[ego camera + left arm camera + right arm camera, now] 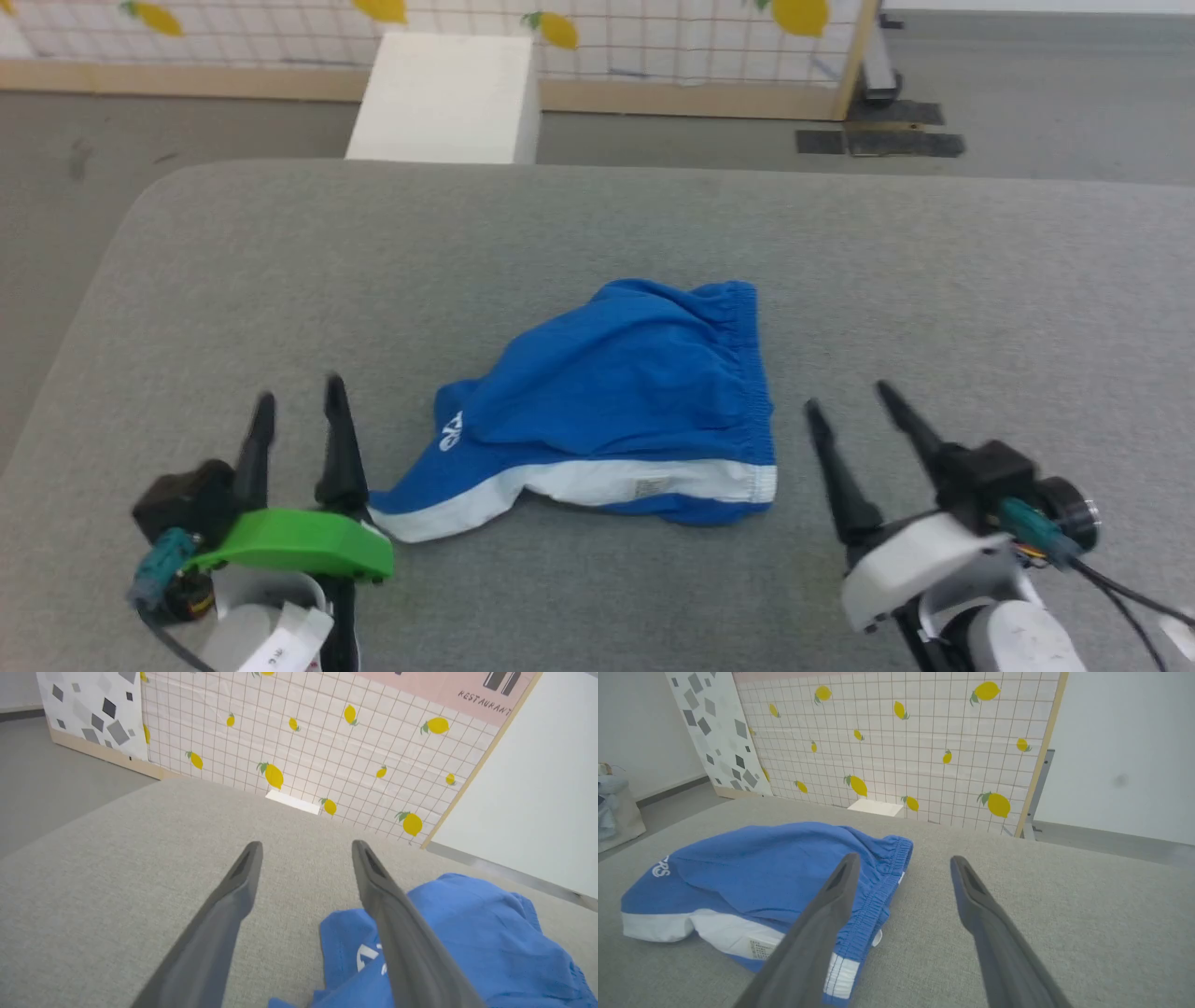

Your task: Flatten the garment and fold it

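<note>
Crumpled bright blue athletic shorts [625, 401] lie sideways on the grey fabric table [597, 224], hem corner [397, 523] just beside the left gripper [300, 387], waistband [752, 373] near the right gripper [845, 394], both jaws apart, empty

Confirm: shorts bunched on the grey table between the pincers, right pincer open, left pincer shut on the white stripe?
No: the left pincer is open too, gripping nothing; the left wrist view shows its fingers wide apart. The rest holds: shorts bunched on the grey table between the pincers, right pincer open.
</note>
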Available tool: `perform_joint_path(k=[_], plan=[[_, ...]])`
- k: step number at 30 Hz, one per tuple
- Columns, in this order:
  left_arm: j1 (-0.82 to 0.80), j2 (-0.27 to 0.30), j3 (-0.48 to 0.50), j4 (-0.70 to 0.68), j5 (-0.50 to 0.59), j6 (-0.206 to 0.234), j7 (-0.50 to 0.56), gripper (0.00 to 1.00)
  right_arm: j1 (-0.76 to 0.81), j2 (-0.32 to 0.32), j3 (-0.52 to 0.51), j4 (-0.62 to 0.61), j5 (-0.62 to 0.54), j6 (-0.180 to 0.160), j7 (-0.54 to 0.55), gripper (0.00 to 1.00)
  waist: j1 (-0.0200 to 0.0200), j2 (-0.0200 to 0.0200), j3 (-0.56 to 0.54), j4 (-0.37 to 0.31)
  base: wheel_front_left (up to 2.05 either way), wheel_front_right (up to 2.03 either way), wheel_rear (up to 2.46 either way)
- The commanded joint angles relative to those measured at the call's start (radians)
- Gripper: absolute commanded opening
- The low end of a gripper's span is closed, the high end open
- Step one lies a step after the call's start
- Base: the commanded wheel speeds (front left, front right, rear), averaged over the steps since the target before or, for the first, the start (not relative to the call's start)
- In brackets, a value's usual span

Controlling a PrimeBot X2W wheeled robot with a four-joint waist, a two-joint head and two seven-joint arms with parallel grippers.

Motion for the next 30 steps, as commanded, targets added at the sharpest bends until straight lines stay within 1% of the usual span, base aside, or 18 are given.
perform_joint_path(k=[1,4,8,12,15,16,17,18,19,24,30], plan=[[0.012,-0.025,0.031,-0.028,0.038,-0.019,-0.007,1.0,-0.02,0.0,0.013,0.012,0.0,-0.002,0.042,1.0,0.0,0.0,0.019,0.038,0.0,0.0,0.0],[0.027,-0.081,0.098,-0.078,0.114,-0.072,-0.007,1.0,-0.033,0.0,0.041,0.046,0.007,-0.002,0.169,1.0,0.0,0.0,0.031,0.063,0.0,0.0,0.0],[0.036,-0.123,0.151,-0.095,0.173,-0.13,-0.007,1.0,-0.045,0.0,0.054,0.074,0.023,-0.002,0.315,1.0,0.0,0.0,0.044,0.087,0.0,0.0,0.0],[0.037,-0.138,0.175,-0.094,0.2,-0.162,-0.007,1.0,-0.049,0.0,0.055,0.085,0.023,-0.002,0.446,1.0,0.0,0.0,0.056,0.106,0.0,0.0,0.0],[0.035,-0.14,0.182,-0.092,0.203,-0.17,-0.007,1.0,-0.048,0.0,0.056,0.075,0.025,-0.002,0.501,1.0,0.0,0.0,0.062,0.114,0.0,0.0,0.0],[0.034,-0.14,0.18,-0.092,0.196,-0.17,-0.007,1.0,-0.046,0.0,0.054,0.07,0.026,-0.002,0.518,0.65,0.0,0.0,0.065,0.115,0.0,0.0,0.0],[0.034,-0.14,0.178,-0.092,0.191,-0.169,-0.007,1.0,-0.044,0.0,0.053,0.066,0.026,-0.002,0.529,0.46,0.0,0.0,0.067,0.117,0.0,0.0,0.0],[0.033,-0.141,0.175,-0.092,0.187,-0.168,-0.007,1.0,-0.042,0.0,0.053,0.057,0.027,-0.002,0.533,0.12,0.0,0.0,0.069,0.118,0.0,0.0,0.0],[0.033,-0.141,0.173,-0.092,0.185,-0.167,-0.007,1.0,-0.04,0.0,0.051,0.049,0.027,-0.002,0.532,0.0,0.0,0.0,0.07,0.119,0.0,0.0,0.0],[0.034,-0.141,0.165,-0.086,0.181,-0.163,-0.007,1.0,-0.03,0.0,0.013,0.013,0.005,-0.002,0.506,0.0,0.0,0.0,0.069,0.112,0.0,0.0,0.0],[0.038,-0.141,0.157,-0.073,0.191,-0.166,-0.007,1.0,0.004,0.0,-0.109,-0.012,-0.023,-0.002,0.49,0.0,0.0,0.0,0.053,0.098,0.0,0.0,0.0]])
